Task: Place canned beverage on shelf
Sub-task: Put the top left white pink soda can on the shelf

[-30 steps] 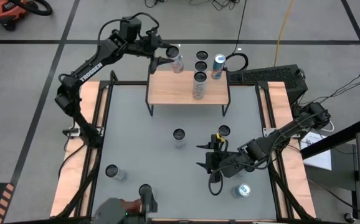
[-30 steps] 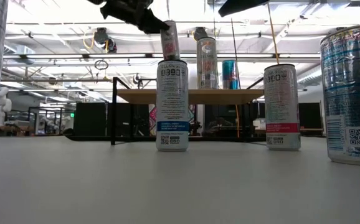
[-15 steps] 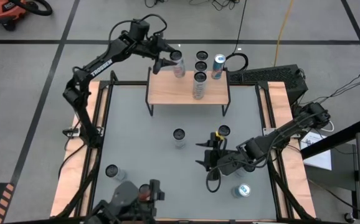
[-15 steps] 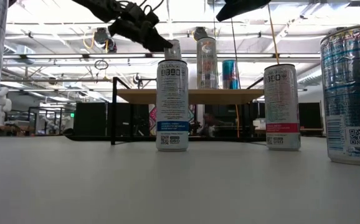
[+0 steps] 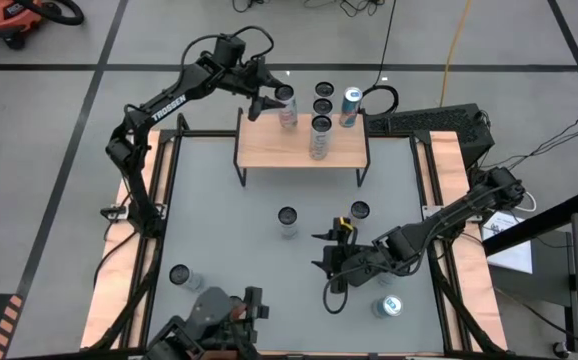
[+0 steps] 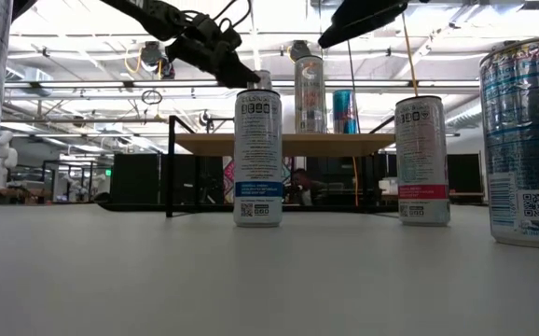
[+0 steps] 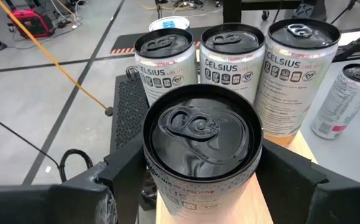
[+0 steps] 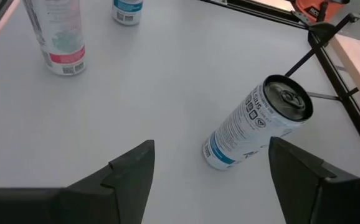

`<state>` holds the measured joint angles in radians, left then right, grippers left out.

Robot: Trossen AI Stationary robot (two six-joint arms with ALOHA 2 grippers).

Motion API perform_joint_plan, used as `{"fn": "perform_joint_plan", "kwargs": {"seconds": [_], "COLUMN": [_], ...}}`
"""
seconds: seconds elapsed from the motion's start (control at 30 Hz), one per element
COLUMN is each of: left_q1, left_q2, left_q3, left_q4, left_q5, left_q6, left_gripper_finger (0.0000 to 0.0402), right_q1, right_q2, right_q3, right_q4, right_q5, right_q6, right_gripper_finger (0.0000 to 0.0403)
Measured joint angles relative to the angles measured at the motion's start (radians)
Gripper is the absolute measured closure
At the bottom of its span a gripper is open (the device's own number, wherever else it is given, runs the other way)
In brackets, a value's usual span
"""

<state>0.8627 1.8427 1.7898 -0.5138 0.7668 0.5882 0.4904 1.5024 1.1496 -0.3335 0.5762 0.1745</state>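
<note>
Two dark jointed arms, white TROSSEN lettering seen on the left arm (image 5: pixel 169 101), black cables looped along the links, a yellow tag borne near the right hand (image 5: pixel 325 272)

Overhead, table-level and two wrist cameras

Evenly and brightly lit from overhead — soft, short shadows under the cans on the grey table (image 5: pixel 229 230) in the high view. In the low view, strong backlight from ceiling strip lights (image 6: pixel 92 42); upper background washed out, arms reduced to silhouettes. Nearest cans at both edges blurred and bulging — right-edge can (image 6: pixel 526 140) out of focus. Glossy reflections on the black can lid (image 7: pixel 198 134) in the left wrist view. Right wrist view clear, faint shadows only.
</note>
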Motion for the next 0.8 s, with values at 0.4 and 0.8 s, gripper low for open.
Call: {"fn": "perform_joint_plan", "kwargs": {"seconds": [0.4, 0.8], "left_q1": [0.0, -0.005], "left_q2": [0.0, 0.012], "left_q3": [0.0, -0.001], "left_q4": [-0.003, -0.013], "left_q5": [-0.023, -0.065], "left_q6": [0.001, -0.003], "left_gripper_finger": [0.0146, 0.0146], "right_q1": [0.0, 0.0], "right_q2": [0.0, 0.0], "right_q3": [0.0, 0.0], "right_q4": [0.016, 0.022], "right_q5": [0.0, 0.0], "right_q6": [-0.011, -0.011], "right_gripper_finger": [0.0156, 0.0156]}}
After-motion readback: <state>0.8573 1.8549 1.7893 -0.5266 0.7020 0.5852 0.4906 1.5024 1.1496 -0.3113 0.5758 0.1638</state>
